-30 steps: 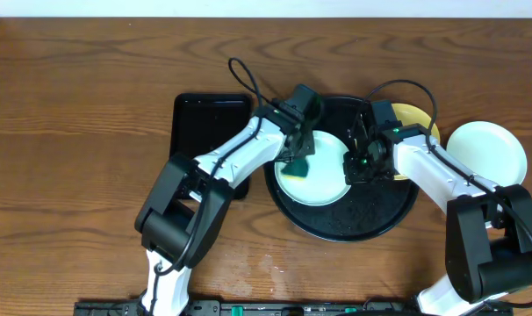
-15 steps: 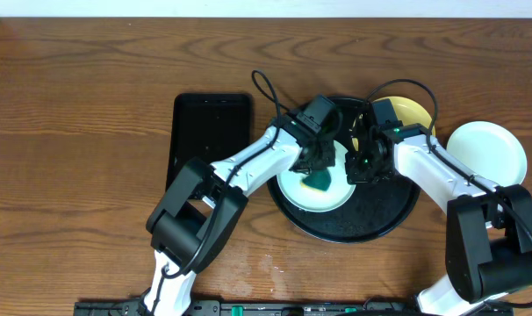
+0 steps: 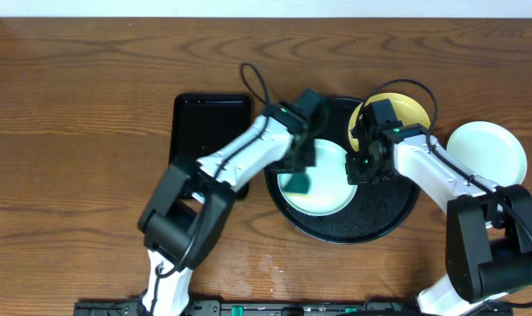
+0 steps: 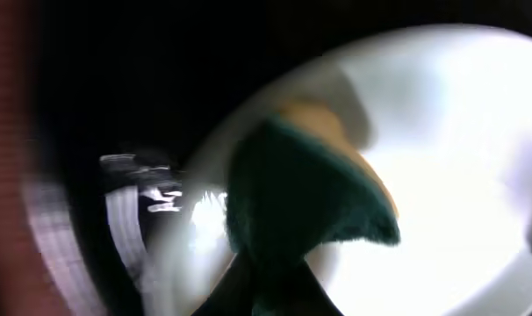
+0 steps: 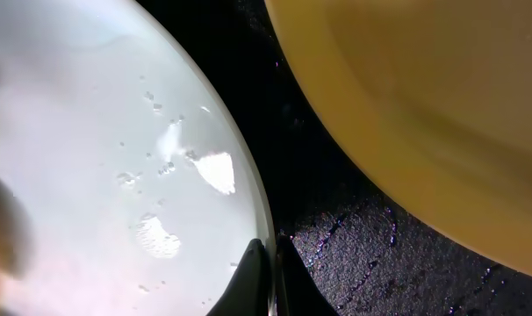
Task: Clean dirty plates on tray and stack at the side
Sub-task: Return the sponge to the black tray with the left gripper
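Observation:
A pale blue plate (image 3: pixel 323 184) lies in the large round black tray (image 3: pixel 384 215). My left gripper (image 3: pixel 299 171) is shut on a green sponge (image 3: pixel 295 183) and presses it on the plate's left part; the sponge (image 4: pixel 301 197) shows in the middle of the blurred left wrist view. My right gripper (image 3: pixel 354 168) is shut on the plate's right rim (image 5: pixel 268 237), one finger on each side. A pale yellow plate (image 3: pixel 398 112) (image 5: pixel 424 96) leans on the tray's far right rim. A second pale plate (image 3: pixel 487 151) lies on the table to the right of the tray.
A smaller rectangular black tray (image 3: pixel 209 132) lies on the wooden table left of the round tray. Water drops show on the blue plate (image 5: pixel 161 167) and on the round tray's floor (image 5: pixel 354 254). Cables loop above both wrists.
My left gripper has swept the sponge across the blue plate, to the right and then back to its left part. My right gripper has kept its hold on the rim.

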`<state>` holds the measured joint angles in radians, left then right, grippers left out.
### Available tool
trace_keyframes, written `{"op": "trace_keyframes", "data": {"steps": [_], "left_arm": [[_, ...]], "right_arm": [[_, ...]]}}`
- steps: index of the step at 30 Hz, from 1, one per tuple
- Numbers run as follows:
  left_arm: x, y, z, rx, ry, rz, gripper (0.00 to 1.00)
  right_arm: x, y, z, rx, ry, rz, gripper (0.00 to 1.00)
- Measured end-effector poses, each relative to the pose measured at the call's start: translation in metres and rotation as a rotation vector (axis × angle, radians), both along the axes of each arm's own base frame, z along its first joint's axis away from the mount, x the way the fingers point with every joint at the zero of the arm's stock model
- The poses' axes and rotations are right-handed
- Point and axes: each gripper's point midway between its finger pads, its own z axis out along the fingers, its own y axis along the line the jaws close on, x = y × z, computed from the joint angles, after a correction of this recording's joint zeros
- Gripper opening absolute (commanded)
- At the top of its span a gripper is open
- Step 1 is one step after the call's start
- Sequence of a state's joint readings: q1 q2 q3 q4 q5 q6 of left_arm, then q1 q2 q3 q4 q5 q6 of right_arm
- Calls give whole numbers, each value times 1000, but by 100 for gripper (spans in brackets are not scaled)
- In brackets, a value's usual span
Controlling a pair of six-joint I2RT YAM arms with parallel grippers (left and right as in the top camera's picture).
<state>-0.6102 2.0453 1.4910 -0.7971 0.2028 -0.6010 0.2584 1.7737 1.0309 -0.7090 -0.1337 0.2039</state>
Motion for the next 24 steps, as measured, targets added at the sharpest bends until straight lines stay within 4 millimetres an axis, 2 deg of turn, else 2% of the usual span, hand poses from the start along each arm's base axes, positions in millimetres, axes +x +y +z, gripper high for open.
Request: {"op": "trace_keyframes", "data": {"steps": [3,7,10,13,16,19,22,24], "left_arm": [[7,16,15,-6,-13,20,7],[23,43,61,-8,-126,50,8],[34,79,97,36,-220,107,8],[46,121,116,110,-286,190,8],[58,154,115,168,-302,267,8],[67,181,98,212,-293,326,8],[67,196,70,250,-253,341,8],[64,198,53,270,-216,327,10]], "right_arm": [[0,0,0,1,1,0,1],[0,0,0,1,1,0,1],[0,0,0,1,1,0,1],[0,0,0,1,1,0,1],[0,0,0,1,0,0,1],[0,0,0,1,0,0,1],[1,0,0,2,-3,0,1],[1,0,0,2,-5,0,1]]}}
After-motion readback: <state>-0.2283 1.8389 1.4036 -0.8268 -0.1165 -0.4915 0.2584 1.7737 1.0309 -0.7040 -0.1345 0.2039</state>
